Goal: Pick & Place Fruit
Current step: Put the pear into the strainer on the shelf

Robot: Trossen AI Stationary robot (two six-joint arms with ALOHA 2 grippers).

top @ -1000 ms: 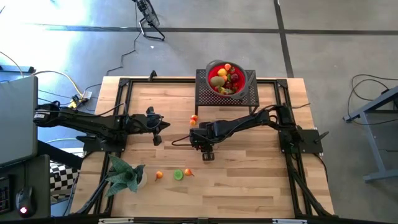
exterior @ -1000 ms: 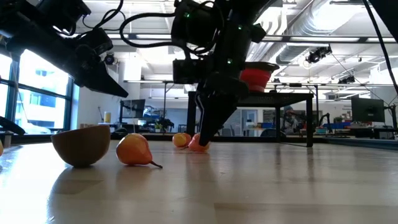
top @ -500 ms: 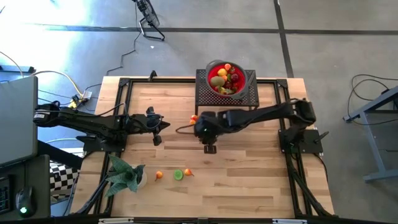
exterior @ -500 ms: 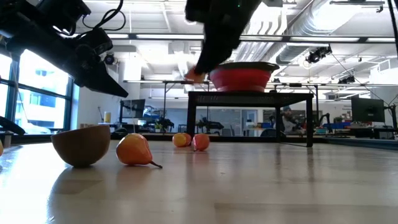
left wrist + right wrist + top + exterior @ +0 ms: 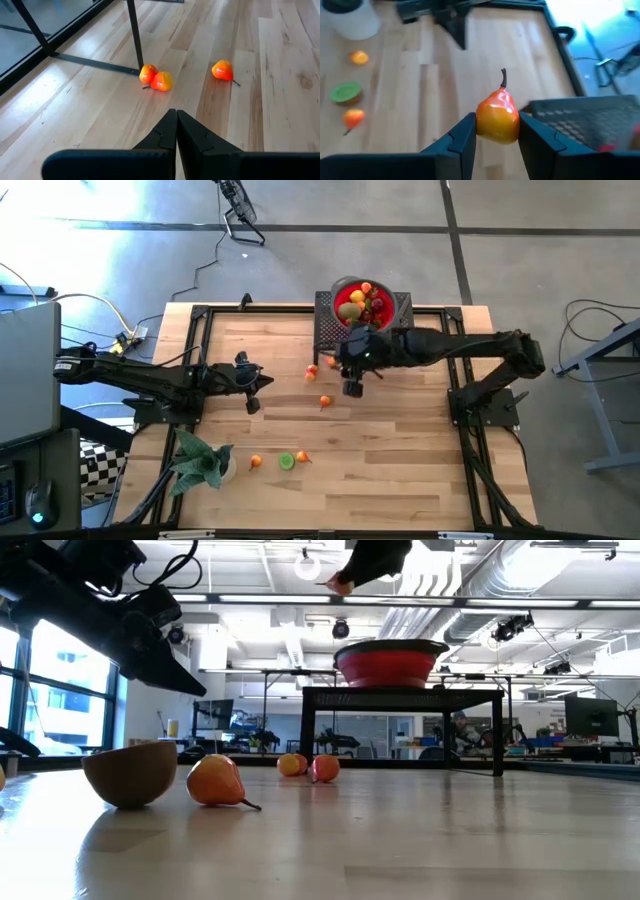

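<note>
- A wooden table is sitting in an open workshop, with a red bowl on a black mesh stand at its far edge.
- The right gripper is clenching an orange-red pear, stem pointing away from the wrist, raised just beside the stand; the bowl is lying just beyond.
- The left gripper is waiting closed, farther off.
</note>
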